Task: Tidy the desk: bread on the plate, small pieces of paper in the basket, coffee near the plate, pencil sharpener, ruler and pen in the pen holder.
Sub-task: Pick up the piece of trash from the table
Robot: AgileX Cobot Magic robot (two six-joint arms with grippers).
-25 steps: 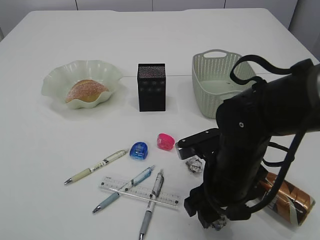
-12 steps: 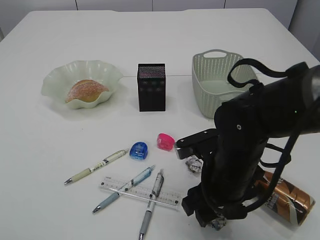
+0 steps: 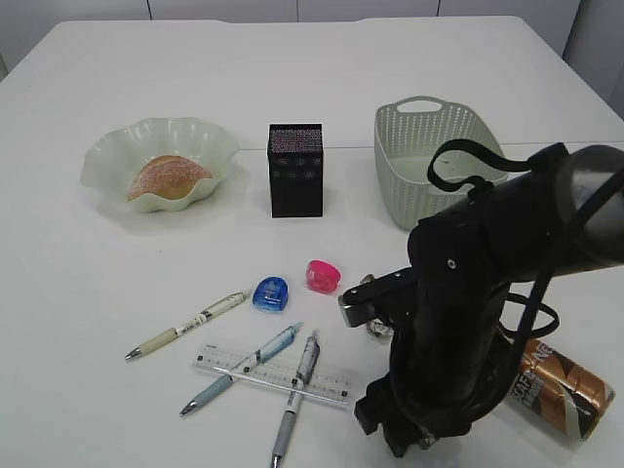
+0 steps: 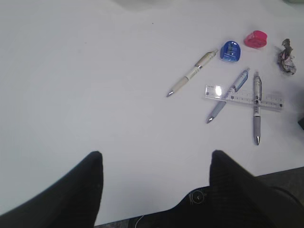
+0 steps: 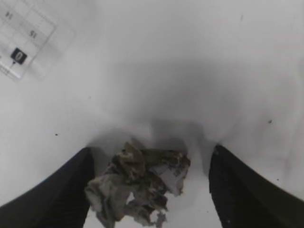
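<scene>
Bread (image 3: pixel 167 176) is already sitting in the wavy-rimmed green plate (image 3: pixel 107 154) at the far left of the bench (image 3: pixel 322 68), so by the look of things that step is finished. Everything else is still waiting. The coffee bottle (image 3: pixel 558 386) is lying on its side at the near right, well apart from the plate. The black mesh pen holder (image 3: pixel 294 169) is standing between the plate and the perforated basket (image 3: pixel 413 150), and I cannot see anything in either. Three pens are lying near the front: a cream one (image 3: pixel 187 325) and two blue-grey ones (image 3: pixel 241 369) (image 3: pixel 293 397), which are crossing the clear ruler (image 3: pixel 271 372). The blue sharpener (image 3: pixel 271 293) and the pink sharpener (image 3: pixel 323 276) are resting just beside each other behind them.

Two crumpled paper scraps are left. One (image 4: pixel 286 56) is lying to the right of the pink sharpener. The other (image 5: pixel 137 186) is sitting on the bench directly between the jaws of the right hand (image 5: pixel 149 185), which is pointing straight down with its arm folded steeply over the near right of the bench. Its fingers (image 5: pixel 237 190) are standing wide apart on either side of the scrap and are not yet gripping it.

The left hand (image 4: pixel 154 180) is hanging high over the bare near-left part of the bench, spread wide and holding nothing.
</scene>
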